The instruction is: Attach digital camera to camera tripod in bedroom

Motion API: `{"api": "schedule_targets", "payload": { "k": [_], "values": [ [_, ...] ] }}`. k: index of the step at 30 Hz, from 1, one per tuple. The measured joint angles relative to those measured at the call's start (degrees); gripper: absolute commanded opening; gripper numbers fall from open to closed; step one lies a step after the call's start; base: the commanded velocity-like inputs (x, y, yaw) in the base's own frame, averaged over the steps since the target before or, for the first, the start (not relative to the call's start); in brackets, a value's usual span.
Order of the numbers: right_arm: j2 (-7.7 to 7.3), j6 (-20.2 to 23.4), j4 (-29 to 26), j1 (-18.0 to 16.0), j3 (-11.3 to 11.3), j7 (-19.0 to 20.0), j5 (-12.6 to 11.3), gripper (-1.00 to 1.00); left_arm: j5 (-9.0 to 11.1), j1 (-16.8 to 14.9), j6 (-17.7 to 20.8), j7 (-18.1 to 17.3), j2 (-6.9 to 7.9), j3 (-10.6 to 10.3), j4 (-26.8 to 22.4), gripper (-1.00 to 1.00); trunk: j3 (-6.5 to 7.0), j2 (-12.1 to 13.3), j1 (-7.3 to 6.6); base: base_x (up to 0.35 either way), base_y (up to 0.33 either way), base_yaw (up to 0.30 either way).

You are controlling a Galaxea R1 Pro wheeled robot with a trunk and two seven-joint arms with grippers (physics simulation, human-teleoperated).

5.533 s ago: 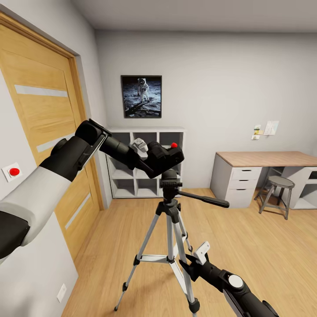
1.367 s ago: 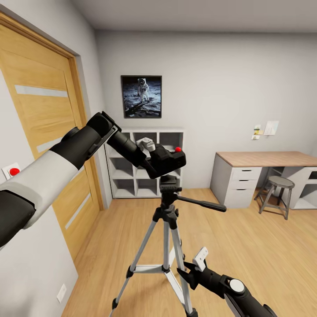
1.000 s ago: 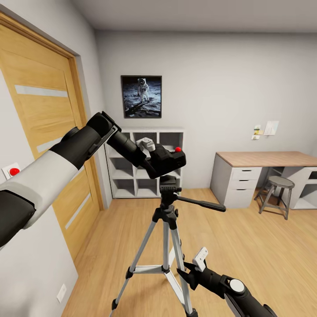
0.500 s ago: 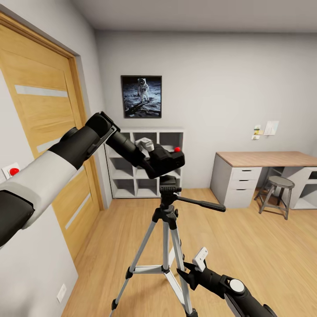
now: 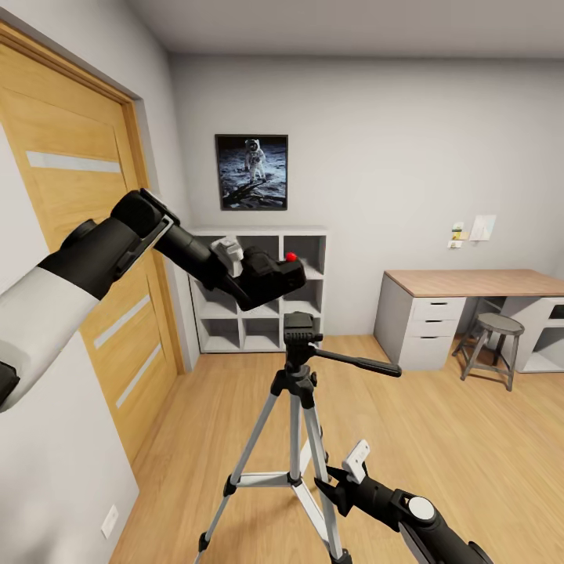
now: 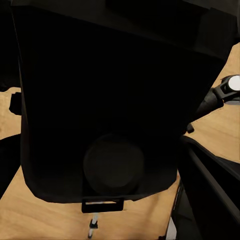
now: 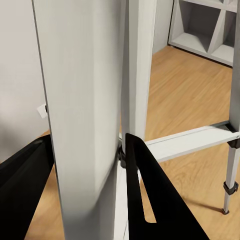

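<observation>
The camera tripod (image 5: 296, 407) is standing on the light wood floor (image 5: 439, 439) in the middle of the bedroom, with bare floor lying open on every side of its spread legs and the wooden door (image 5: 78, 258) and grey wall well apart from it. The left gripper (image 5: 258, 276) is holding the digital camera (image 5: 270, 276) in the air, clamped on its body, up and toward the door side of the tripod's black head (image 5: 301, 327), with a clear gap showing between camera and head. In the left wrist view the digital camera (image 6: 105, 110) is blocking nearly everything as a dark mass, so its details are hard to make out. Low down, the right gripper (image 5: 333, 487) is sitting with its two fingers straddling a silver tripod leg (image 7: 85, 115); whether the fingers (image 7: 145, 190) are actually pressing the leg I cannot tell. Behind, the white cube shelves (image 5: 266, 290) are standing against the far wall, their compartments looking bare. The desk (image 5: 470, 309) and a stool (image 5: 493, 345) are standing by the far wall, the desk cut off at the edge of the head view.
</observation>
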Motion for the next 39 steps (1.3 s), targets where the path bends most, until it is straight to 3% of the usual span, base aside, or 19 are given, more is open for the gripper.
{"api": "schedule_targets", "payload": {
  "k": [2, 11, 15, 18, 25, 29, 31, 36, 39],
  "values": [
    [0.01, 0.07, -0.03, 0.0, 0.01, -0.01, 0.0, -1.0, 0.23, 0.0, -0.01, -0.02, 1.46, -0.29, -2.89, -1.0, 0.0, 0.0, 0.0, 0.0, 0.0, 0.0],
    [0.01, 0.16, -0.11, 0.0, 0.01, -0.01, 0.01, -1.0, 0.37, 0.31, -0.02, -0.04, 1.06, -2.49, -6.65, -1.0, 0.0, 0.01, 0.0, 0.0, 0.0, 0.0],
    [0.0, 0.14, -0.09, 0.0, 0.03, -0.02, 0.0, -1.0, 0.35, 0.35, -0.01, -0.04, 0.13, -3.24, -7.23, -1.0, 0.0, 0.01, 0.0, 0.0, 0.0, 0.0],
    [0.01, 0.16, -0.1, 0.0, 0.03, -0.03, 0.01, -1.0, 0.39, 0.36, -0.02, -0.04, -1.35, -3.67, -7.25, -1.0, 0.0, 0.01, 0.0, 0.0, 0.0, 0.0],
    [0.01, 0.16, -0.1, -0.01, 0.04, -0.03, 0.0, -1.0, 0.34, 0.44, 0.0, -0.04, -2.43, -5.52, -7.24, -1.0, 0.0, 0.01, 0.0, 0.0, 0.0, 0.0],
    [0.01, 0.14, -0.09, -0.01, 0.04, -0.03, 0.0, -1.0, 0.33, 0.43, 0.0, -0.04, -2.53, -5.68, -7.24, -1.0, 0.0, 0.01, 0.0, 0.0, 0.0, 0.0],
    [0.0, 0.14, -0.09, -0.01, 0.05, -0.03, 0.0, -1.0, 0.39, 0.44, -0.02, -0.04, -3.82, -5.76, -6.88, -1.0, 0.0, 0.01, 0.0, 0.0, 0.0, 0.0],
    [0.01, 0.15, -0.09, -0.01, 0.05, -0.03, 0.0, -1.0, 0.32, 0.44, 0.0, -0.03, -4.46, -5.81, -6.46, -1.0, 0.0, 0.01, 0.0, 0.0, 0.0, 0.0],
    [0.01, 0.21, -0.15, -0.01, 0.05, -0.03, 0.0, -1.0, 0.29, 0.45, 0.0, -0.03, -5.39, -5.74, -3.75, -1.0, 0.0, 0.01, 0.0, 0.0, 0.0, 0.0]
  ]
}}
